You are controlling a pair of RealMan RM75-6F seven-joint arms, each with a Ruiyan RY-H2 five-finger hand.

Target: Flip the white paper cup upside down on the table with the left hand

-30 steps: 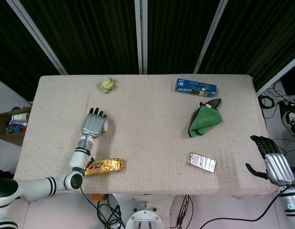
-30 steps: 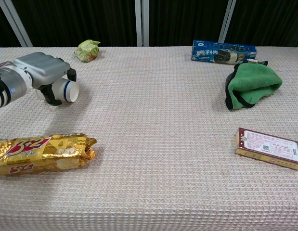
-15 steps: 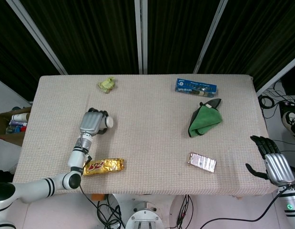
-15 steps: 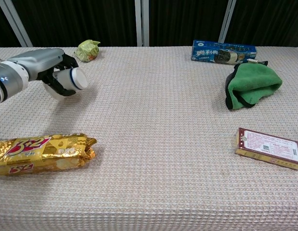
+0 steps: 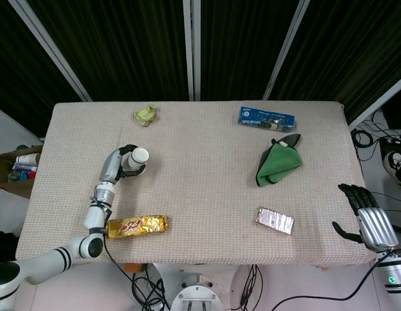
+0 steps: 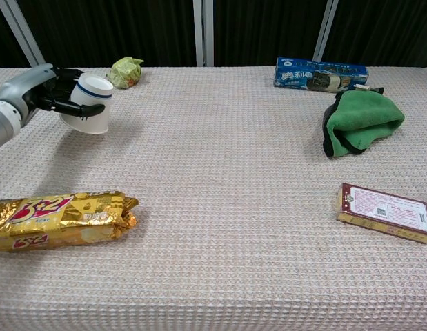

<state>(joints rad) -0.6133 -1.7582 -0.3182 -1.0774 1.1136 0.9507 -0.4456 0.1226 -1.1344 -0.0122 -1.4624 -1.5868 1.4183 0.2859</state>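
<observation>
My left hand grips the white paper cup from its left side, fingers wrapped round the wall. The cup hangs a little above the table at the left, nearly inverted: its closed base faces up and its wider rim points down and slightly left. A thin blue band rings it near the base. My right hand hovers off the table's front right corner with its fingers apart and nothing in it; the chest view does not show it.
A gold snack bar lies in front of the left hand. A crumpled yellow-green wrapper sits at the back left. A blue box, a green cloth and a small flat packet lie on the right half.
The left hand lifted the cup off the table and turned its wrist. The cup went from lying on its side to base up. The right hand stayed put.
</observation>
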